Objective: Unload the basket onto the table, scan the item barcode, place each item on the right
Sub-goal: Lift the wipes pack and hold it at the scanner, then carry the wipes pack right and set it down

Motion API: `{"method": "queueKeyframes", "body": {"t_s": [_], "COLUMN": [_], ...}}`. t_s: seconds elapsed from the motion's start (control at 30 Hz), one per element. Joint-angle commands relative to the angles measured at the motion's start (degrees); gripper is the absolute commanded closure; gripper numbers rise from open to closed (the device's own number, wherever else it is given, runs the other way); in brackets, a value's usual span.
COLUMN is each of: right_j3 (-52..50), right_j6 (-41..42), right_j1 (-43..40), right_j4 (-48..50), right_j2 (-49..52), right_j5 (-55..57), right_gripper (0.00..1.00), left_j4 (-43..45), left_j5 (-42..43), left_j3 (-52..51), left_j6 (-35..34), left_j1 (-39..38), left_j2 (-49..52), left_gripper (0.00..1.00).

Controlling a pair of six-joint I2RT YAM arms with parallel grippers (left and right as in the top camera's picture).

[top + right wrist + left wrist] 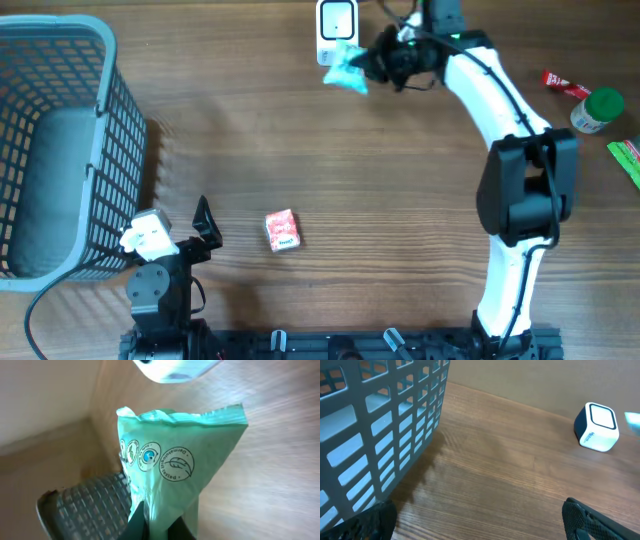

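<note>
Pinching crinkly mint-green plastic packet (pixel 345 70) beside white boxy scanner (pixel 337 22), right gripper (pixel 376 64) clamps tight; left gripper (pixel 178 238) gapes empty.

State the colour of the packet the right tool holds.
Mint green packet, dark round emblems; right wrist view best.

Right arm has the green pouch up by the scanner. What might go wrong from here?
1. The right gripper pinches the green pouch only at one narrow end, so the soft film might sag or slip out.
2. The right wrist view shows only round symbols on the pouch and no barcode, so the code may be creased or facing away from the scanner.
3. The pouch sits very near the scanner, and a further push could knock it.
</note>
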Motion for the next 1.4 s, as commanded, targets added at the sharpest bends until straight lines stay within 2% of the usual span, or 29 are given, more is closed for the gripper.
{"method": "queueKeyframes", "body": {"t_s": [0.0,0.17,0.3,0.4,0.53,0.6,0.67,0.77,0.8,0.87,0.9,1.0,1.1,1.2,1.33,1.37], "right_j3": [0.8,0.8,0.8,0.8,0.9,1.5,1.7,1.7,1.7,1.7,1.7,1.3,-4.2,-12.5,-17.3,-16.8], "right_j6": [5.3,6.1,13.3,17.3,18.3,18.1,15.9,11.0,9.1,9.1,9.1,9.1,9.1,5.6,2.7,2.3], "right_j1": [4.7,7.7,7.8,7.8,7.4,6.6,4.7,0.5,-2.4,-6.4,-8.7,-16.5,-25.1,-32.7,-38.2,-39.2], "right_j4": [7.4,13.8,22.1,27.4,27.7,26.9,20.8,1.6,-11.1,-26.4,-31.9,-43.7,-44.4,-35.8,-29.0,-28.8], "right_j2": [-2.0,-1.7,2.9,7.5,9.6,9.0,5.9,-1.8,-6.9,-13.5,-15.7,-17.3,-17.2,-17.1,-17.1,-17.3], "right_j5": [12.0,28.6,28.2,23.4,23.7,19.4,15.4,18.8,26.3,41.8,49.9,64.3,70.7,71.8,71.2,70.1], "right_gripper": [0.95,0.95,0.95,0.95,0.95,0.95,0.95,0.95,0.96,0.95,0.96,0.95,0.95,0.96,0.95,0.55], "left_j4": [0.2,0.2,0.2,0.2,0.2,0.2,0.2,0.2,0.2,0.2,0.2,0.2,0.2,0.2,0.2,0.2], "left_j5": [-0.9,-0.9,-0.9,-0.9,-0.9,-0.9,-0.9,-0.9,-0.9,-0.9,-0.9,-0.9,-0.9,-0.9,-0.9,-0.9], "left_j3": [-0.2,-0.2,-0.2,-0.2,-0.2,-0.2,-0.2,-0.2,-0.2,-0.2,-0.2,-0.2,-0.2,-0.2,-0.2,-0.2], "left_j6": [1.1,1.1,1.1,1.1,1.1,1.1,1.1,1.1,1.1,1.1,1.1,1.1,1.1,1.1,1.1,1.1], "left_j1": [0.2,0.2,0.2,0.2,0.2,0.2,0.2,0.2,0.2,0.2,0.2,0.2,0.2,0.2,0.2,0.2], "left_j2": [-0.2,-0.2,-0.2,-0.2,-0.2,-0.2,-0.2,-0.2,-0.2,-0.2,-0.2,-0.2,-0.2,-0.2,-0.2,-0.2], "left_gripper": [0.0,0.0,0.0,0.0,0.0,0.0,0.0,0.0,0.0,0.0,0.0,0.0,0.0,0.0,0.0,0.0]}}
